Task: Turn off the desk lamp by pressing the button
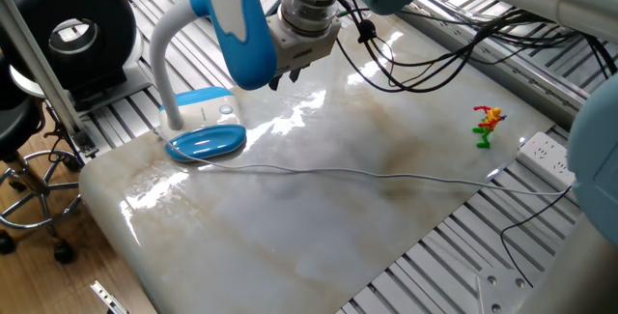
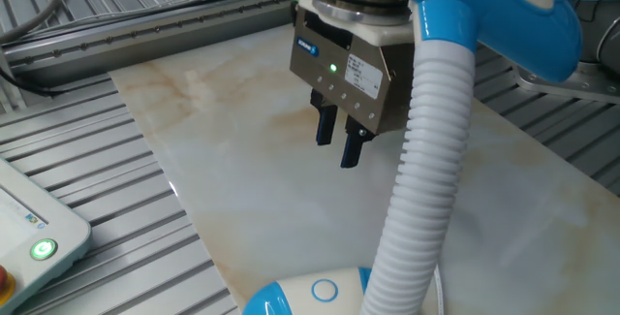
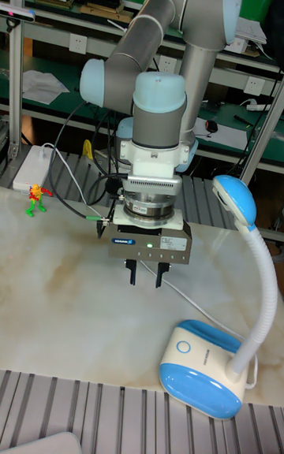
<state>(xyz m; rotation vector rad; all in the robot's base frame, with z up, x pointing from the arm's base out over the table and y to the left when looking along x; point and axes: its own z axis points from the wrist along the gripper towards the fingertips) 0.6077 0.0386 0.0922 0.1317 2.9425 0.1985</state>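
I see the fingers (image 3: 132,272) parted by a narrow gap, holding nothing, pointing down above the marble bench (image 1: 319,208). The gripper (image 3: 147,273) hangs clear of the surface, its grey body showing a green light. The desk lamp (image 3: 209,367) stands near, to one side of the gripper and closer to the bench edge, its white gooseneck curving up to the blue head. The button (image 3: 184,347) sits on the white panel of the base, well apart from the fingertips. A thin white cord (image 1: 348,172) trails across the bench. A small colourful toy figure (image 1: 487,124) lies near the far corner.
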